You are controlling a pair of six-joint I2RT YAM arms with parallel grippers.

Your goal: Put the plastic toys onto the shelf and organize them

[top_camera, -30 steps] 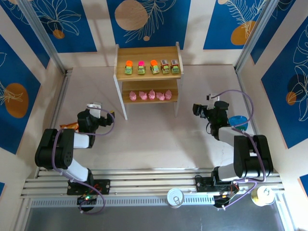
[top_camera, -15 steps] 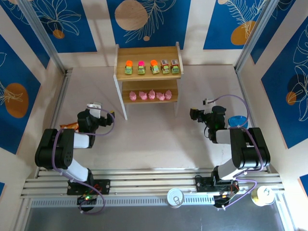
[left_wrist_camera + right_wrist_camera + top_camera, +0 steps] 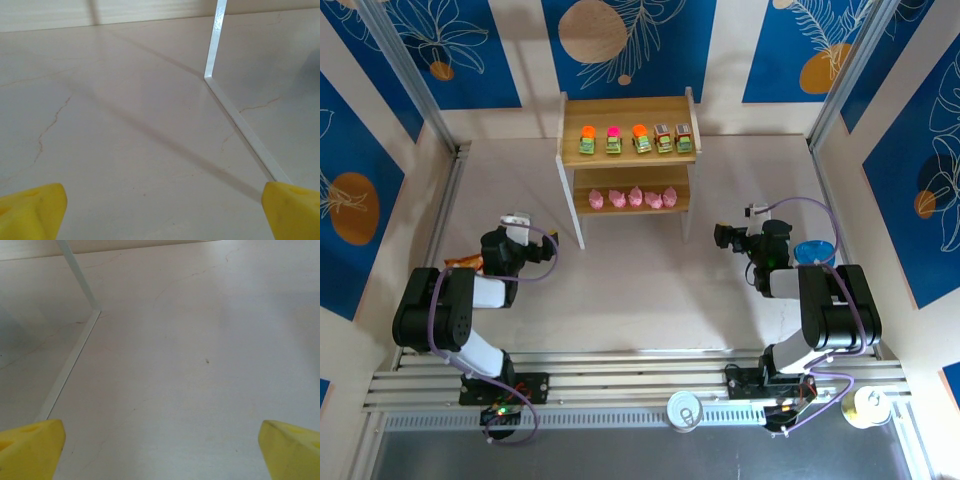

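The left gripper (image 3: 161, 210) is hovering above the pale marble-pattern table (image 3: 640, 280), its yellow fingers (image 3: 30, 210) standing wide apart and holding nothing. A flat orange-red snack bag (image 3: 465, 263) is lying just beside the left arm. The right gripper (image 3: 161, 447) is also hanging over the bare table, jaws spread wide and empty, and a round blue bowl (image 3: 815, 252) is sitting just beside that arm. Farther away, the small two-tier wooden shelf with white frames (image 3: 625, 106) is standing near the back wall. Five rounded pink plastic figures (image 3: 632, 198) are sitting in a row on its lower board, and five green toy cars (image 3: 635, 141) are lining up on its upper board, three with orange or magenta tops, two with grey-brown tops.
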